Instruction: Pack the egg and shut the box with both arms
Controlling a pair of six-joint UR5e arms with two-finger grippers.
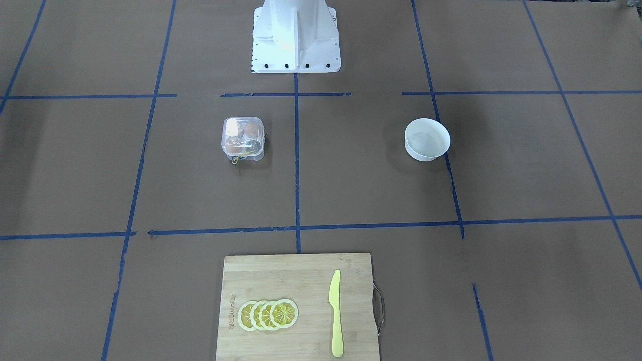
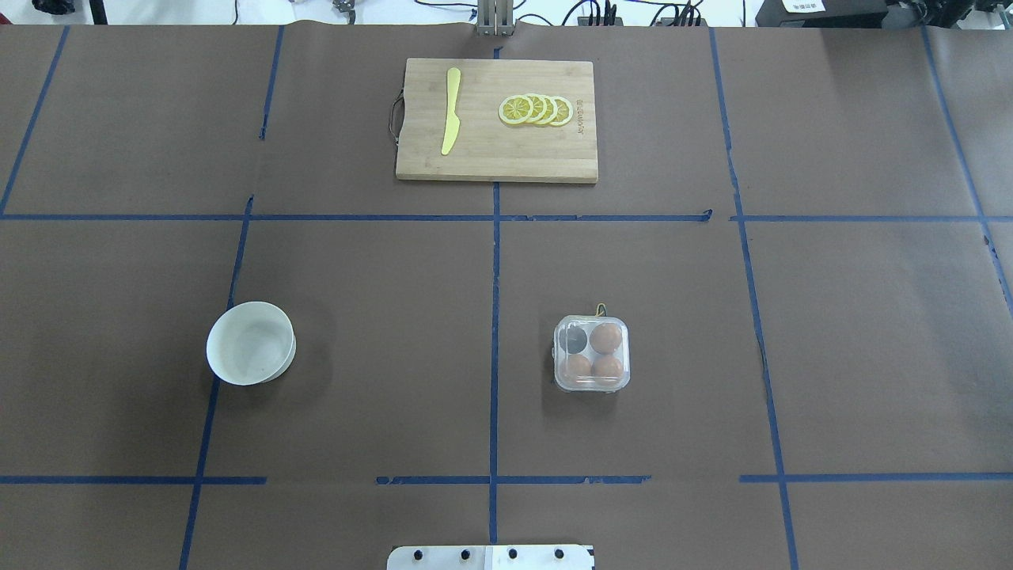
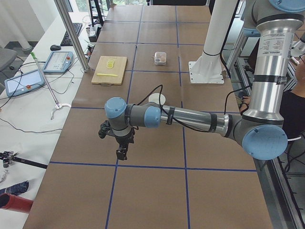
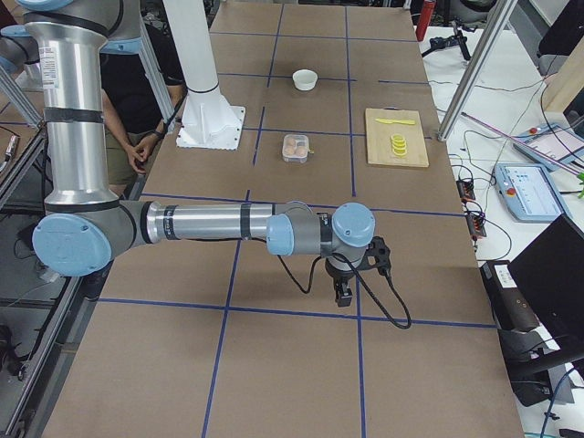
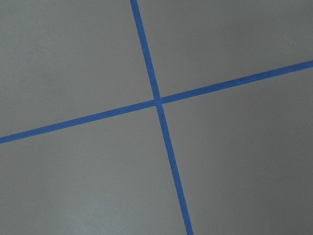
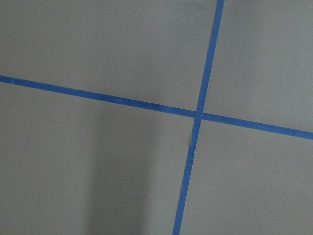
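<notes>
The box is a small clear carton on the brown table, right of the centre line; its lid lies down over the cells. Three orange-brown eggs show through the lid, and the fourth cell looks dark. The box also shows in the front view. Neither arm is in the overhead or front view. The left gripper hangs over the table's left end, far from the box. The right gripper hangs over the right end, far from the box. Both are open. Both wrist views show only table and blue tape.
A white bowl stands left of centre and looks empty. A wooden cutting board at the far edge carries a yellow knife and lemon slices. The white pedestal stands at the robot's side.
</notes>
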